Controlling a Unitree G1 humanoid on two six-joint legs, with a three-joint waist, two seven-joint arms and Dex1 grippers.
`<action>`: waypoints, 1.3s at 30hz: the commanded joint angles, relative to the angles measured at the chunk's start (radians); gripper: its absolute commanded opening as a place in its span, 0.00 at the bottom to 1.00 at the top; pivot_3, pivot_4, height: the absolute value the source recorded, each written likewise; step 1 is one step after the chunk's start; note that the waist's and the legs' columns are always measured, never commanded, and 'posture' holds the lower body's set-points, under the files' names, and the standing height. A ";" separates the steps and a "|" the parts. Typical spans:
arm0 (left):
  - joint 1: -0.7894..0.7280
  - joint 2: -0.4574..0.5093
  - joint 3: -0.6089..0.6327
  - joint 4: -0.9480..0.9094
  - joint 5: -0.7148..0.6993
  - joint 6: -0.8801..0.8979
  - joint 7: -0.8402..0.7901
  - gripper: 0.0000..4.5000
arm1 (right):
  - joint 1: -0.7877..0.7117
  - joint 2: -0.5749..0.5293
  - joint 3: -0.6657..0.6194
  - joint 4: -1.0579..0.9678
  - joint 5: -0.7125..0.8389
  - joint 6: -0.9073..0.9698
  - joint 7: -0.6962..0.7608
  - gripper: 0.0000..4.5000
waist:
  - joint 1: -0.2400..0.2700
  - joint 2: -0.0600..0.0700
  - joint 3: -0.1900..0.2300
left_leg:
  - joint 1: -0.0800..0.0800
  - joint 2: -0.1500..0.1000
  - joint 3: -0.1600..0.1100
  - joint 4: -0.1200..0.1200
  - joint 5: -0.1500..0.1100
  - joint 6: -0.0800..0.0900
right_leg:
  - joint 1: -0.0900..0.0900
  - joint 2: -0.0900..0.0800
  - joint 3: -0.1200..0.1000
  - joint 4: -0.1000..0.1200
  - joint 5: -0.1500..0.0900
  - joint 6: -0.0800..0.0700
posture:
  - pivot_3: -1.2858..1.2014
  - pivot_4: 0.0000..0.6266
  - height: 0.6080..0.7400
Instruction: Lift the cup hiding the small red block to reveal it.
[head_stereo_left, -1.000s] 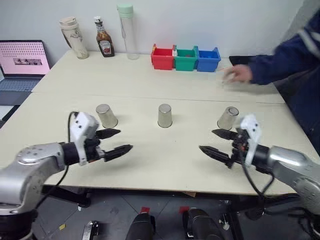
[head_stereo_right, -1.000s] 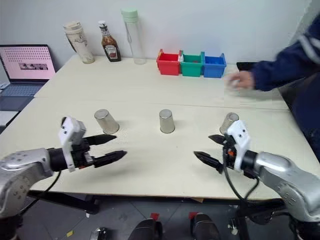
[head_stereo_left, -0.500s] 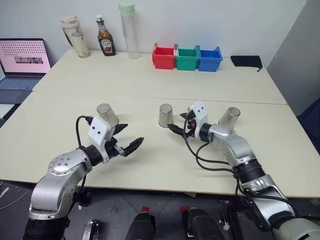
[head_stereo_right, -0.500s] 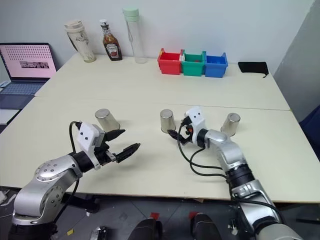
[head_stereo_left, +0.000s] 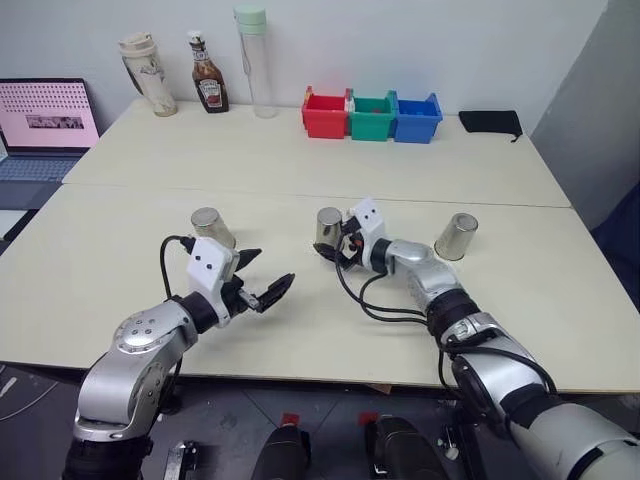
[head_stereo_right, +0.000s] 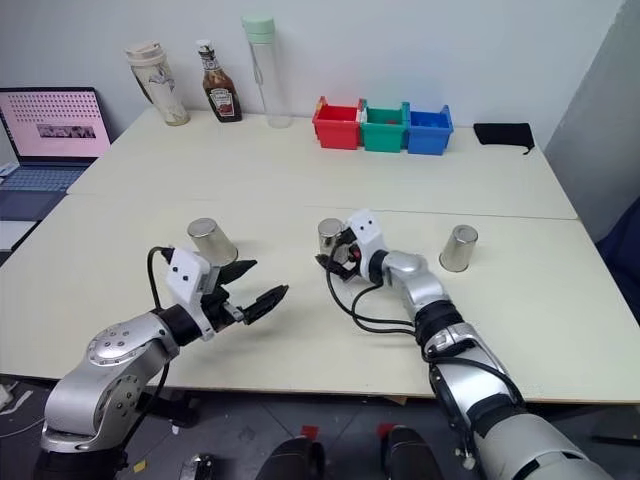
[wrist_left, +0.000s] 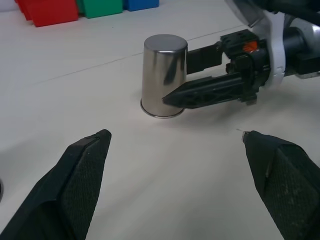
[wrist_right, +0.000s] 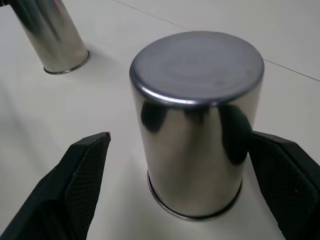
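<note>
- Pale, bare bench (head_stereo_left: 300, 160) below a white wall, two tops butted together along a seam that runs from side to side.
- Along the far edge stand a beige tumbler (head_stereo_left: 147, 73), a sauce bottle (head_stereo_left: 207, 86), a tall clear bottle (head_stereo_left: 252, 60) and three small bins – red (head_stereo_left: 325, 114), green (head_stereo_left: 372, 116), blue (head_stereo_left: 416, 117). A laptop (head_stereo_left: 45, 125) sits off the left edge and a dark cloth (head_stereo_left: 490, 122) lies near the far right corner.
- Three steel cups stand upside down in a row just on the near side of the seam, well apart from one another: the left cup (head_stereo_left: 212, 227), the middle cup (head_stereo_left: 329, 229), the right cup (head_stereo_left: 456, 236). Mouths down, they can each cover something, so the small red block is presumably under one of them; which one I cannot tell from their looks.
- The right tool (head_stereo_left: 335, 250) reaches in from the right side to the middle cup, its fingers spread wide with one on either side of the cup wall. The right wrist view shows a gap on the left side only, so nothing is gripped yet – the low, level approach suits closing on the cup's sides and lifting it straight up.
- The left tool (head_stereo_left: 262, 277) hangs over the bench nearer the front edge, between the left and middle cups, fingers apart and empty, aimed toward the middle cup.
</note>
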 joint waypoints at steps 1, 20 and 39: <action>-0.001 0.007 -0.008 -0.028 -0.010 0.004 -0.008 1.00 | -0.062 0.022 -0.044 0.042 -0.018 -0.079 -0.017 0.96 | 0.000 0.000 0.000 | 0.000 0.000 0.000 0.000 0.000 0.000 | 0.000 0.000 0.000 0.000 0.000 0.000 | 0.52 0.24 1.00; -0.038 0.014 -0.028 0.020 -0.012 0.015 -0.036 1.00 | 0.071 -0.070 -0.128 -0.566 0.022 0.208 -0.030 0.59 | 0.005 0.001 0.001 | -0.002 -0.001 -0.004 -0.001 0.000 0.000 | 0.000 -0.005 -0.001 0.000 0.000 0.000 | 0.52 0.24 1.00; -0.094 0.001 -0.084 0.079 0.000 -0.001 -0.064 1.00 | 0.211 -0.107 -0.225 -0.400 -0.006 0.245 -0.212 0.93 | -0.003 0.001 0.000 | 0.000 0.000 0.001 0.000 0.000 0.000 | 0.000 0.001 0.001 0.000 0.000 0.000 | 0.52 0.24 1.00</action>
